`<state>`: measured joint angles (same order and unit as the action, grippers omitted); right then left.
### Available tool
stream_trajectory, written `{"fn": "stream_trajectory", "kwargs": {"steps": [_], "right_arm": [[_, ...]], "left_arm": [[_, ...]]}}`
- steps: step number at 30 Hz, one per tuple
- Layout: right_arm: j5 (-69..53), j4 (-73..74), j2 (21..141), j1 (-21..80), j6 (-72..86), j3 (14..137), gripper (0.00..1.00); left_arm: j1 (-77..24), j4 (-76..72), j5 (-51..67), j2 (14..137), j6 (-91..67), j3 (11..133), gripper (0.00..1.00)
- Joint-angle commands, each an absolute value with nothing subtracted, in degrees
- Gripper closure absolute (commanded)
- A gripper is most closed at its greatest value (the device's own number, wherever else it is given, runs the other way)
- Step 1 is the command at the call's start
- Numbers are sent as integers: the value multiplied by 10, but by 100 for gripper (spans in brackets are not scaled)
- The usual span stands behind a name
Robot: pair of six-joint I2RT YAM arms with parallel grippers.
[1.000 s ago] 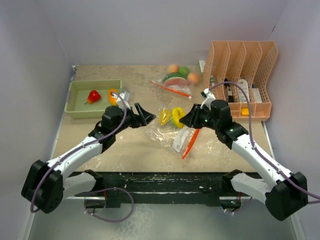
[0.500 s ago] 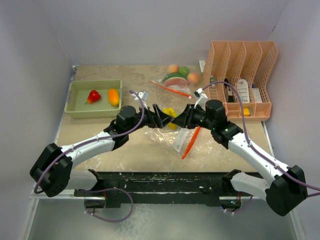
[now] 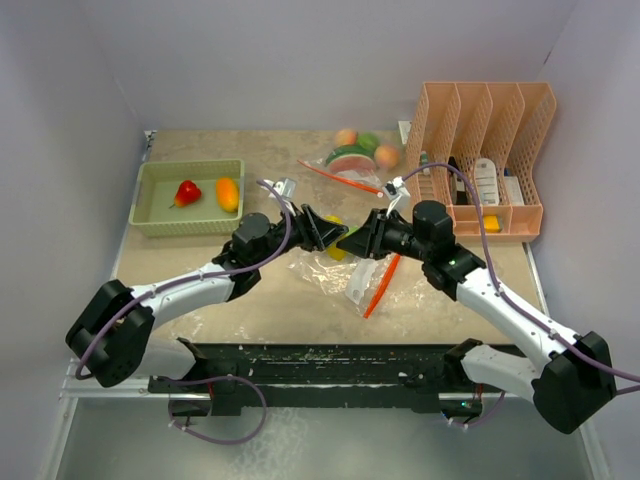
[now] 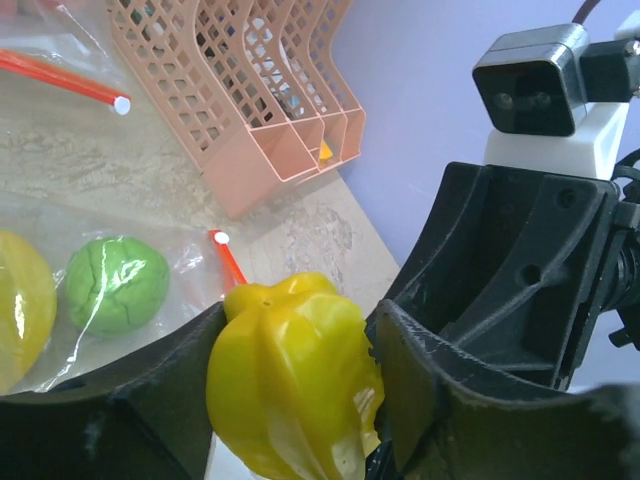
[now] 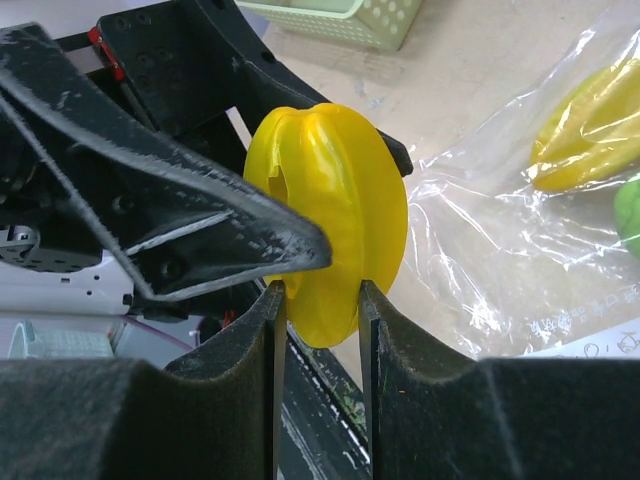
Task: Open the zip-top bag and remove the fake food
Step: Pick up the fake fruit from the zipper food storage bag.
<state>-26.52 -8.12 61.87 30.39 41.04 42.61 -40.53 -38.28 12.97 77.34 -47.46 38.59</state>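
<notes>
Pinching a yellow pepper, the right claw holds it between the left claw fingers, whose grip I cannot tell.

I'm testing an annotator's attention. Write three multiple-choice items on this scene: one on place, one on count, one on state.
1. The peach plastic lattice file rack stands at the table's: A far right; B near left; C centre.
2. Toys in the pale green plastic tray: A none; B four; C two.
3. The right gripper is: A open; B shut on the yellow ribbed plastic toy pepper; C shut on a bag.

A, the rack fills the far right corner; C, one red toy and one orange toy; B, its fingers press the pepper's sides.
</notes>
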Motion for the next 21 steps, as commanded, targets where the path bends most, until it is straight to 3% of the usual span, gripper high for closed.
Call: {"fn": "stream_trajectory", "kwargs": {"steps": [1,7,9,14,21], "right_arm": [[-294,-123,612,306,414,428,75],[-290,-119,614,306,411,433,75],[-285,-112,614,306,408,434,70],[-262,-36,595,306,384,447,53],[-156,52,570,305,348,466,48]], "left_arm": [[-406,-413,119,755,-472,387,42],[-406,-425,127,763,-482,384,68],[-406,-419,125,760,-483,385,74],[-397,-306,74,732,-457,408,75],[-263,-245,105,692,-465,391,75]]}}
